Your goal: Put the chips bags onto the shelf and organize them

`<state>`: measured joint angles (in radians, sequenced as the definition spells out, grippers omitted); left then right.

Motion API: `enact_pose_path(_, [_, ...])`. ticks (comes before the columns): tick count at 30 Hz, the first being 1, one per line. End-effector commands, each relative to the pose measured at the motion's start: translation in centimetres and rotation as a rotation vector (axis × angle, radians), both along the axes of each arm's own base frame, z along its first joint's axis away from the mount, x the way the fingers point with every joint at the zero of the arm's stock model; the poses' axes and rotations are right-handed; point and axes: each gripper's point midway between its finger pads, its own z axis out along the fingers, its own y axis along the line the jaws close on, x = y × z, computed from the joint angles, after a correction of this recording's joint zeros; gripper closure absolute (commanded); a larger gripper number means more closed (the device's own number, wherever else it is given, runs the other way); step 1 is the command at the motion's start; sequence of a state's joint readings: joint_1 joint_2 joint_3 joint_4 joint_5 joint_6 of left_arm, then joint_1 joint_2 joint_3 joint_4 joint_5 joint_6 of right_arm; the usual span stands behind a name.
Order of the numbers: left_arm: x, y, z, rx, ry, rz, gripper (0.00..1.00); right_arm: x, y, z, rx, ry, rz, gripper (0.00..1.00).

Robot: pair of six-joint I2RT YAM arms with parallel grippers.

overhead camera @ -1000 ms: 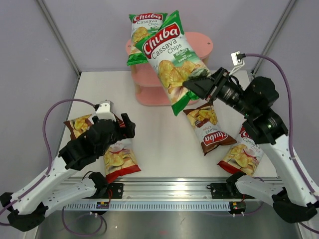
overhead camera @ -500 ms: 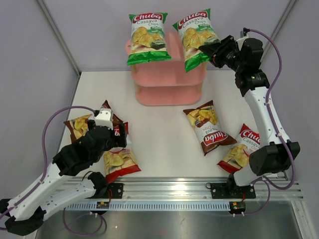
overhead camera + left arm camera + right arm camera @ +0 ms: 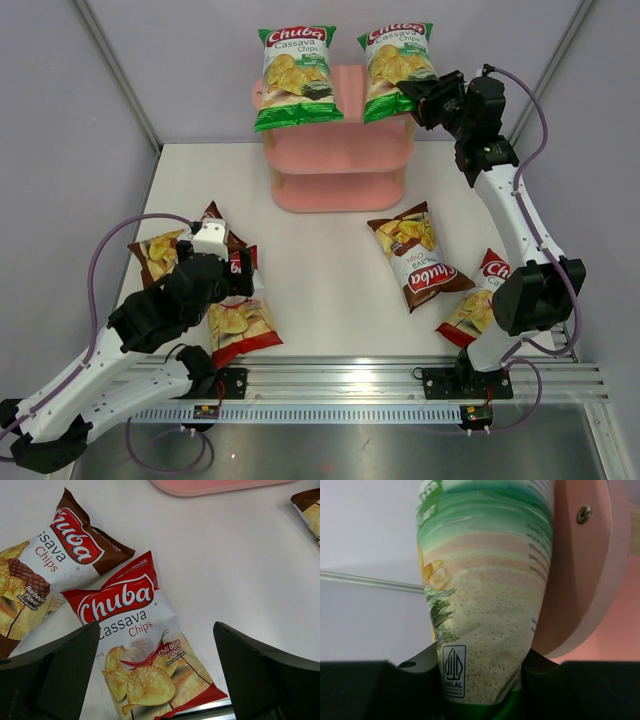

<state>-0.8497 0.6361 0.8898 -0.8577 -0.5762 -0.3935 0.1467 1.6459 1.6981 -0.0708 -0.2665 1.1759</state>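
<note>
Top external: right hand (image 3: 409, 96) pinches a green chips bag (image 3: 397, 62) at the shelf (image 3: 345, 152); left hand (image 3: 156, 635) spread wide.

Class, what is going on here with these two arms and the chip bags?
The right gripper holds a green bag at the right end of the shelf's top board, beside a second green bag lying there. The left gripper hangs open over a red bag and a brown bag. A second brown bag and second red bag lie at right.
</note>
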Motion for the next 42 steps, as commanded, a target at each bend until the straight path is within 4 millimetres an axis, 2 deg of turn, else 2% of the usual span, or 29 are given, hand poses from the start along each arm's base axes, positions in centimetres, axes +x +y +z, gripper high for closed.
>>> enact_pose_path(1, [0.7, -0.3, 0.9, -0.016, -0.045, 0.005, 0.01, -0.2, 1.1, 5.0, 0.071, -0.135, -0.033, 0.74])
enact_pose_path(12, [0.6, -0.2, 1.0, -0.023, -0.050, 0.001, 0.01, 0.8, 4.4, 3.8, 0.091, -0.087, -0.036, 0.71])
enact_pose_path(21, [0.5, -0.1, 1.4, -0.037, -0.063, -0.001, 0.01, 1.8, 4.5, 1.6, 0.071, -0.024, -0.068, 0.66])
enact_pose_path(24, [0.4, -0.1, 1.4, -0.037, -0.064, 0.000, 0.01, 1.8, 4.3, 1.5, 0.063, -0.021, -0.072, 0.58])
enact_pose_path(32, [0.4, 0.0, 1.4, -0.039, -0.066, 0.002, 0.01, 1.3, 3.8, 1.6, 0.036, -0.018, -0.073, 0.27])
enact_pose_path(35, [0.4, 0.0, 1.4, -0.039, -0.064, 0.002, 0.01, 1.0, 3.4, 1.6, 0.026, -0.011, -0.077, 0.20])
enact_pose_path(38, [0.3, 0.0, 1.5, -0.041, -0.066, 0.001, 0.01, 0.7, 3.1, 1.6, 0.017, -0.004, -0.080, 0.01])
enact_pose_path(42, [0.4, 0.0, 1.4, -0.040, -0.064, 0.003, 0.01, 0.4, 2.6, 1.2, 0.010, 0.006, -0.085, 0.01])
